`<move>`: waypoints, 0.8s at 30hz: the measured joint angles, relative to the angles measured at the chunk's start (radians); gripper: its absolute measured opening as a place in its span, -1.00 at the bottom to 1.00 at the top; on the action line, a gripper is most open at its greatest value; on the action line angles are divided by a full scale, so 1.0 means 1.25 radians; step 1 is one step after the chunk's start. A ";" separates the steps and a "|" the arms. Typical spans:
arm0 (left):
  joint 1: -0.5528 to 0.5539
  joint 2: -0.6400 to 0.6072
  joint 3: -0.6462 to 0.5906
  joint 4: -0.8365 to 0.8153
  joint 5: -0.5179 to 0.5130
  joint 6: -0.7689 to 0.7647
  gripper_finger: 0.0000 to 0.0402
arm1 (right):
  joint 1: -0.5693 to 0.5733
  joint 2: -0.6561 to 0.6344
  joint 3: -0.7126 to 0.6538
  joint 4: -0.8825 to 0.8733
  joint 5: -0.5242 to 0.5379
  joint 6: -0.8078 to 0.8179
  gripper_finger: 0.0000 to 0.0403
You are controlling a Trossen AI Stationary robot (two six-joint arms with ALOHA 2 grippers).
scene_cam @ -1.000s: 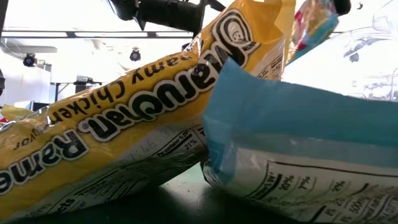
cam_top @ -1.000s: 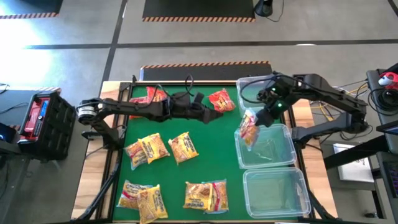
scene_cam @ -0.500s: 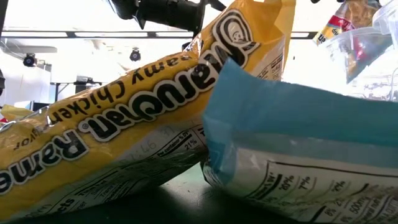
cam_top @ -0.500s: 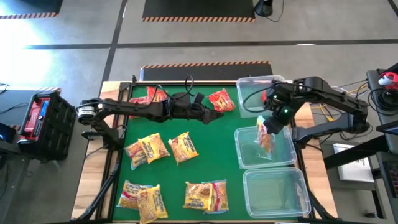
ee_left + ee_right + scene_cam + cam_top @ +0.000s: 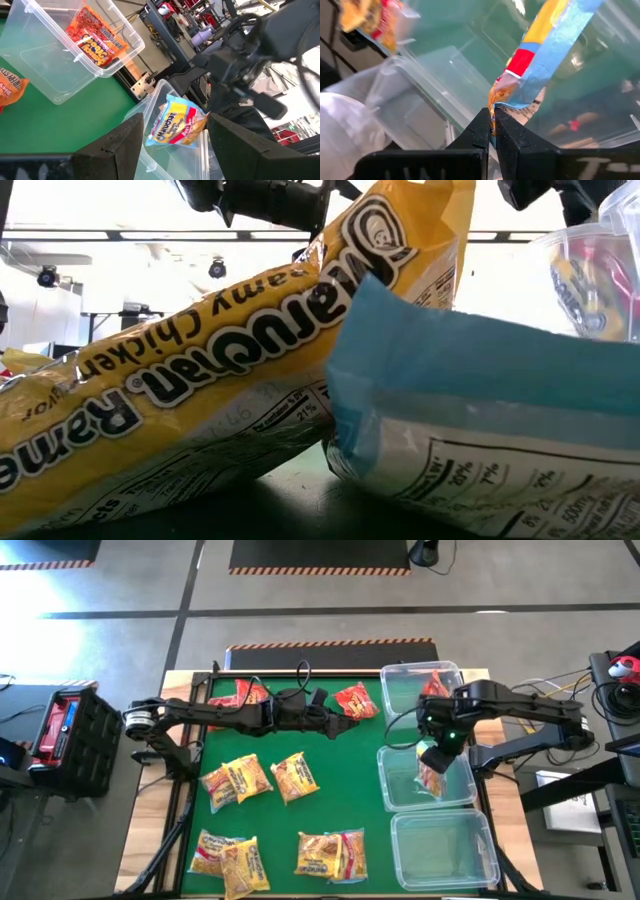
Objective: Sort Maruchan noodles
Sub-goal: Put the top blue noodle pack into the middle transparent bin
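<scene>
My right gripper (image 5: 437, 752) is shut on a yellow, red and blue noodle packet (image 5: 431, 778) inside the middle clear bin (image 5: 465, 795). The far bin (image 5: 400, 700) holds a red packet (image 5: 95, 37); the near bin (image 5: 445, 850) shows nothing inside. My left gripper (image 5: 335, 723) hovers open over the far middle of the green mat, with nothing between its fingers (image 5: 120, 147). At least three red packets (image 5: 240, 692) (image 5: 355, 700) lie flat at the far side, and several yellow packets (image 5: 235, 780) (image 5: 293, 777) (image 5: 225, 858) (image 5: 330, 852) lie flat on the near half. My right gripper pinches the packet's crimped end (image 5: 496, 102) between its two fingertips, coming from above and slanting down. The packet (image 5: 545, 55) hangs tilted below the fingers inside the bin's walls. Whether its lower end rests on the bin's floor I cannot tell.
The three bins stand in a row along the mat's right edge. Right in front of the low camera lie a yellow packet (image 5: 200, 360) and a blue-backed one (image 5: 480, 410). A dark crate (image 5: 65, 730) sits left of the table. Bare mat lies between the packets and the bins.
My right gripper has carried the packet from over the middle bin's left rim toward the right and near edges and down, tipping steeper. The packet, which hung outside above the rim, now hangs inside the bin.
</scene>
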 joint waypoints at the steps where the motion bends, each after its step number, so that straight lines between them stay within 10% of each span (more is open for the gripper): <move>1: 0.000 0.000 0.000 0.000 0.000 0.000 0.02 | 0.003 0.000 -0.010 0.000 0.000 0.000 -0.96; 24: 0.000 0.000 -0.001 -0.002 -0.005 0.006 0.02 | 0.012 0.000 -0.282 -0.002 0.132 -0.016 -0.96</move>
